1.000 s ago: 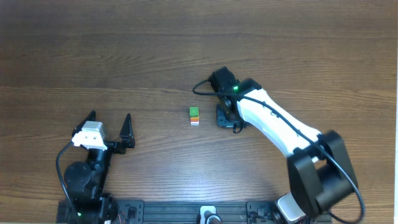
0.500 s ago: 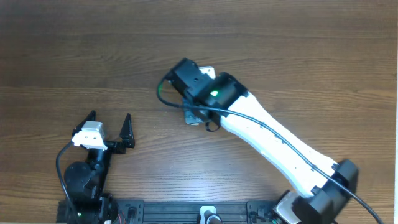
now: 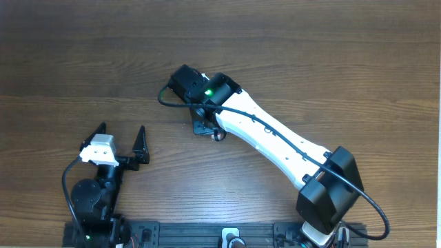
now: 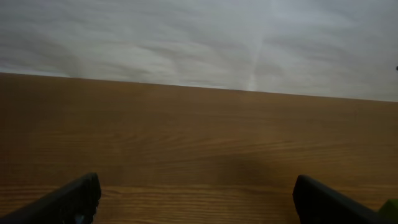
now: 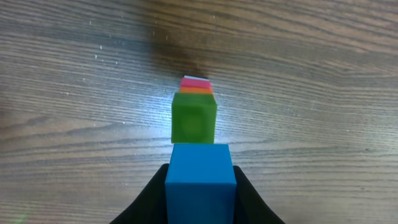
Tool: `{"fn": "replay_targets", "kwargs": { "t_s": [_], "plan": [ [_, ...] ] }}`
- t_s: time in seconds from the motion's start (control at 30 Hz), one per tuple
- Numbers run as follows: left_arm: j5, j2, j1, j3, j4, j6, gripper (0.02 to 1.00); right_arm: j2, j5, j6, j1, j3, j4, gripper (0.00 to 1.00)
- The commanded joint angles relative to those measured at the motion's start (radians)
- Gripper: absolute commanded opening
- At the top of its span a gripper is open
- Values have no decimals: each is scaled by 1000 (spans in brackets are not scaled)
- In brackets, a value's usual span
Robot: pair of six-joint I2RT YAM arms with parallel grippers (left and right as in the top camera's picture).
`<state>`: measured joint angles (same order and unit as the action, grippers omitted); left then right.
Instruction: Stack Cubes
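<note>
1. My right gripper (image 5: 200, 171) pinches the blue cube (image 5: 200, 193) between its fingers.
2. Just beyond, the green cube (image 5: 194, 124) tops orange and pink layers (image 5: 197, 89) on the wooden table (image 5: 311, 93).
3. My left gripper (image 3: 122, 128) sits well apart, fingers spread wide.

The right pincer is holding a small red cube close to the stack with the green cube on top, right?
Not red: the right pincer holds a small blue cube, as the right wrist view shows. It is close to the stack topped by the green cube.
</note>
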<state>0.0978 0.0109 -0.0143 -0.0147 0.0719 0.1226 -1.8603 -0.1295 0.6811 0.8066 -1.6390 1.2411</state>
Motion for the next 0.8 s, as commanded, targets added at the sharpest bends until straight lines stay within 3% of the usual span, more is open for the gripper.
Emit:
{"fn": "replay_targets", "kwargs": {
  "t_s": [0.03,0.8],
  "plan": [
    [-5,-5,5,9,-3,-18,1000,-30,3,14,-8,-28,-10,62],
    [-5,-5,5,9,-3,-18,1000,-40,32,14,-35,-1,-35,60]
  ]
}}
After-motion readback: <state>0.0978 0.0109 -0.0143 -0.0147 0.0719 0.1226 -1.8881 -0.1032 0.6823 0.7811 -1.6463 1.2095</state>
